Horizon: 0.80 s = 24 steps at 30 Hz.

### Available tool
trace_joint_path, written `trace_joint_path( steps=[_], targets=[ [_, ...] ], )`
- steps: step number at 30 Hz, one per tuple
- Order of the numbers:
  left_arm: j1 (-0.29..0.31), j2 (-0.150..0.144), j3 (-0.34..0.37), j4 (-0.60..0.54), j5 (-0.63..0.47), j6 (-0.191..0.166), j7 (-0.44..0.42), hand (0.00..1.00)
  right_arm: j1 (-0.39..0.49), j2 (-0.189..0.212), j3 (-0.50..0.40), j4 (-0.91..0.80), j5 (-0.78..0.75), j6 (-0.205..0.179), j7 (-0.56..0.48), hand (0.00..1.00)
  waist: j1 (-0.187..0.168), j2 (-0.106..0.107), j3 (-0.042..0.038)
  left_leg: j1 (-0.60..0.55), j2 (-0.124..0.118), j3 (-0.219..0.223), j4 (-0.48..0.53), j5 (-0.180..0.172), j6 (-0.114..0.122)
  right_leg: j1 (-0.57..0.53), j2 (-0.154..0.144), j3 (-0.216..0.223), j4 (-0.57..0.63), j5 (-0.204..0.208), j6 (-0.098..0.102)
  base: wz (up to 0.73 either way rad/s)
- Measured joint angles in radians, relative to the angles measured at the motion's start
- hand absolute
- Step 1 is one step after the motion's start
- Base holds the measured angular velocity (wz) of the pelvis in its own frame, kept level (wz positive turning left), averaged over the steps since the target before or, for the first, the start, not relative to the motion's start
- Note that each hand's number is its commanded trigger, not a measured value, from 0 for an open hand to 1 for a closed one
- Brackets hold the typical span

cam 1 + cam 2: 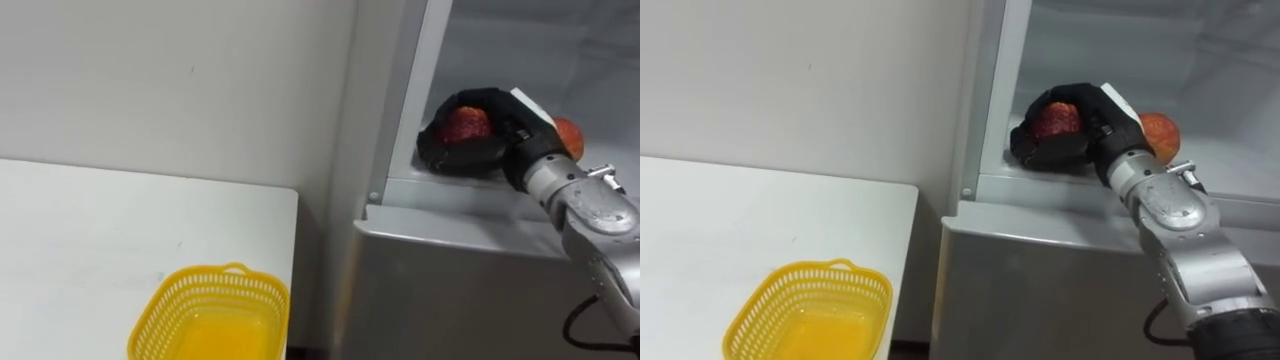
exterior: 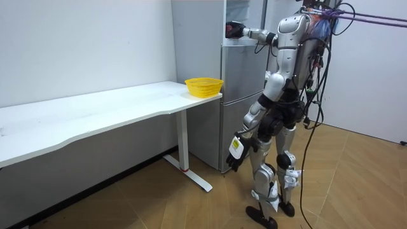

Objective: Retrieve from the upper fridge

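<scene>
In the left eye view we see the right hand [image 1: 482, 140] reaching into the open upper compartment of the fridge [image 1: 440, 290]. Its dark fingers are curled round a red apple [image 1: 466, 125], which sits low over the front of the shelf [image 1: 450, 190]. A second apple [image 1: 568, 135] lies just behind the wrist, further in on the same shelf. To the left of the fridge a yellow basket [image 1: 210, 275] stands at the near corner of a white table [image 1: 100, 230].

In the room view we see the robot standing upright close in front of the fridge, its right arm stretched out level into the upper compartment, where the right hand [image 2: 234, 29] shows as a dark shape with red in it. The left hand [image 2: 235, 152] hangs down beside the thigh; it is open. The basket [image 2: 204, 86] stands on the table end nearest the fridge.

In the right eye view we see the same grip: fingers and thumb wrapped round the apple [image 1: 1055, 120], with the second apple [image 1: 1160, 132] just beside the wrist.
</scene>
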Motion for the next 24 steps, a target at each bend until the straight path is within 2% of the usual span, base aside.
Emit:
trace_joint_path(
  steps=[2, 8, 10, 14, 17, 19, 21, 24],
  targets=[
    [0.001, -0.001, -0.004, 0.000, 0.000, 0.000, 0.006, 0.00, 0.008, 0.000, 0.000, -0.027, -0.005, 0.001, -0.009, 1.00, -0.004, 0.007, -0.0015, -0.001, 0.000, 0.000, -0.003, 0.000, 0.000, -0.001, 0.000, 0.000, 0.000, 0.000, 0.000, 0.00],
    [0.008, -0.002, -0.026, 0.004, -0.024, -0.015, 0.039, 0.00, 0.113, 0.009, 0.002, -0.201, -0.008, -0.002, -0.052, 1.00, -0.008, 0.030, -0.0068, 0.015, 0.001, 0.010, -0.006, 0.001, 0.000, 0.000, 0.000, 0.015, -0.002, 0.000, 0.000, -0.04],
    [0.011, -0.003, -0.033, 0.004, -0.045, -0.025, 0.057, 0.00, 0.152, 0.028, 0.002, -0.272, -0.014, -0.002, -0.071, 1.00, -0.012, 0.037, -0.0103, 0.017, 0.001, 0.012, -0.007, 0.001, 0.000, 0.000, 0.001, 0.016, -0.002, 0.000, 0.000, -0.06],
    [0.010, -0.005, -0.040, 0.004, -0.059, -0.027, 0.069, 0.00, 0.218, 0.066, 0.002, -0.370, -0.016, -0.002, -0.108, 1.00, -0.014, 0.040, -0.0100, 0.020, 0.001, 0.013, -0.007, 0.001, 0.000, 0.001, 0.000, 0.016, -0.002, 0.000, 0.000, -0.04],
    [0.010, -0.011, -0.044, 0.006, -0.081, -0.028, 0.079, 0.00, 0.269, 0.098, 0.002, -0.455, -0.017, 0.000, -0.121, 1.00, -0.016, 0.046, -0.0056, 0.016, 0.002, 0.019, -0.007, 0.000, 0.000, -0.005, 0.002, 0.030, 0.000, 0.000, 0.000, -0.04],
    [0.011, -0.019, -0.052, 0.006, -0.081, -0.032, 0.077, 0.00, 0.321, 0.137, 0.005, -0.544, -0.038, 0.000, -0.119, 1.00, -0.013, 0.054, -0.0032, 0.014, 0.002, 0.026, -0.009, 0.000, 0.000, -0.010, 0.002, 0.034, 0.002, 0.000, 0.000, -0.08],
    [0.016, -0.025, -0.052, 0.006, -0.081, -0.048, 0.073, 0.00, 0.346, 0.154, 0.013, -0.590, -0.049, 0.000, -0.113, 1.00, -0.012, 0.061, -0.0037, 0.014, 0.002, 0.033, -0.015, 0.000, 0.000, -0.011, 0.001, 0.034, 0.002, 0.000, 0.000, -0.06],
    [0.019, -0.025, -0.052, 0.013, -0.089, -0.069, 0.064, 0.00, 0.369, 0.155, 0.026, -0.664, -0.071, -0.001, -0.116, 1.00, -0.015, 0.064, -0.0049, 0.007, 0.004, 0.034, -0.015, 0.000, 0.000, -0.016, 0.002, 0.032, 0.002, 0.000, 0.000, -0.01]
  ],
)
